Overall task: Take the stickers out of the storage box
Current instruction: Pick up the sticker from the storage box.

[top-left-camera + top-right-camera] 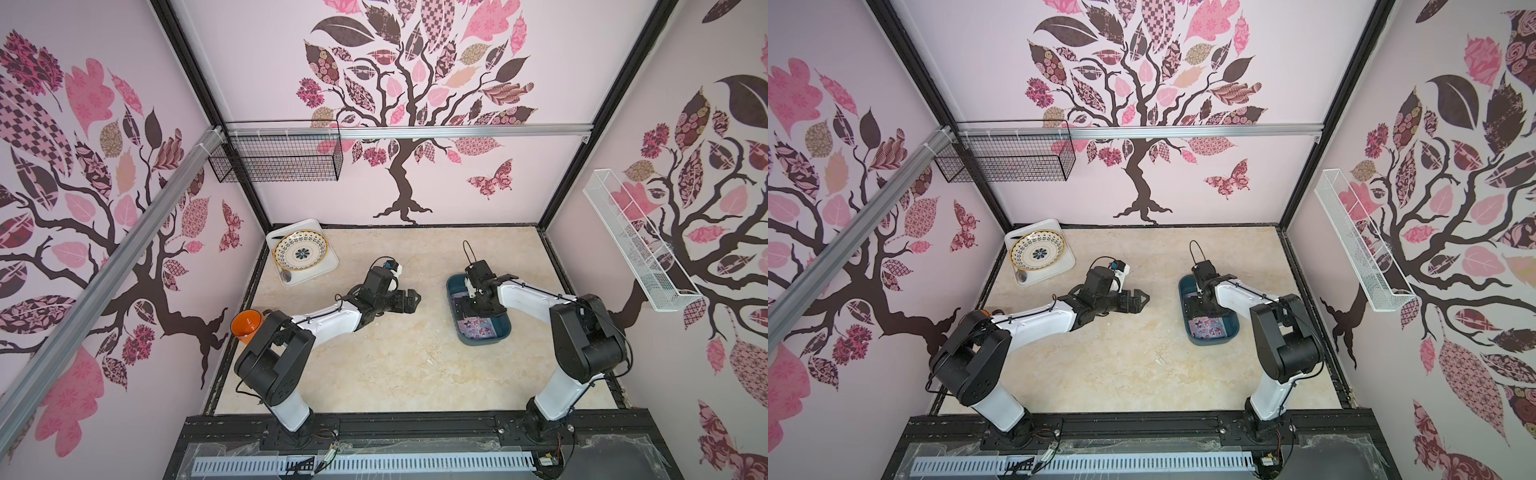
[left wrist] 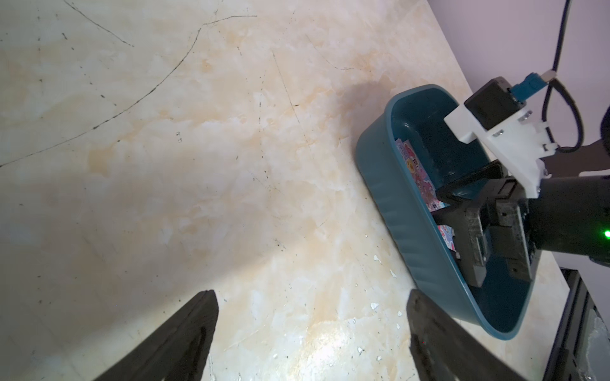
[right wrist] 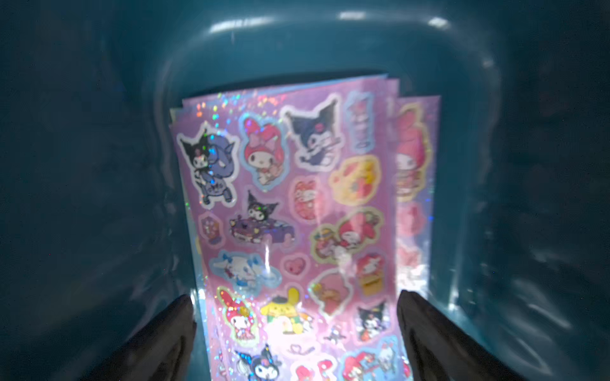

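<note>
The storage box [image 1: 484,341] [image 1: 1209,341], a teal tub, stands on the marble table right of centre. The stickers [image 1: 482,327] [image 1: 1209,327] lie stacked inside it, pink sheets printed with cartoon figures. My right gripper [image 1: 467,308] points down into the box and is open. In the right wrist view its fingertips [image 3: 297,303] straddle the top sheet of stickers [image 3: 287,214], with the box wall [image 3: 99,198] all around. My left gripper [image 1: 409,299] [image 2: 312,297] hovers open over bare table left of the box [image 2: 406,231], holding nothing. Part of the stack is hidden under the right arm.
A white tray [image 1: 291,279] holding a patterned plate [image 1: 300,250] sits at the back left corner. An orange cup [image 1: 247,325] stands by the left wall. A black wire basket [image 1: 276,158] and a white wire basket [image 1: 636,245] hang on the walls.
</note>
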Controlling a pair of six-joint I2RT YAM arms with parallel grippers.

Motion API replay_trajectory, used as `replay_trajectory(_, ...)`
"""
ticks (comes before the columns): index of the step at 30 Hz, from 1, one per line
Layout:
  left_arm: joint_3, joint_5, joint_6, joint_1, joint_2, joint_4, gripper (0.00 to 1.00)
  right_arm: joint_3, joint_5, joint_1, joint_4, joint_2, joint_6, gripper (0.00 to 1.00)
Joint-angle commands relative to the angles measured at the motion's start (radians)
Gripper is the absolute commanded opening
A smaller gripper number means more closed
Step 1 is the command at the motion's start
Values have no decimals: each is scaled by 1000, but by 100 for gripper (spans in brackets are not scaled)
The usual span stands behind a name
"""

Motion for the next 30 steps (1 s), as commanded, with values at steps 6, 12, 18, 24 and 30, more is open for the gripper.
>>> replay_trajectory(6,-11,-24,38,4,-5,-31,95,65,96,-3,-36,62,-6,93)
replay_trajectory(12,5,-28,45,5,-10,-47,95,72,83,-4,-38,67,-2,73)
replay_trajectory(18,1,-20,48,5,-18,-51,95,85,56,-5,-39,61,1,65)
replay_trajectory(24,-13,-23,47,5,-26,-49,95,84,54,-8,-36,55,4,58)
replay_trajectory(30,-11,-6,32,5,-42,-53,95,104,41,-13,-76,10,2,52)
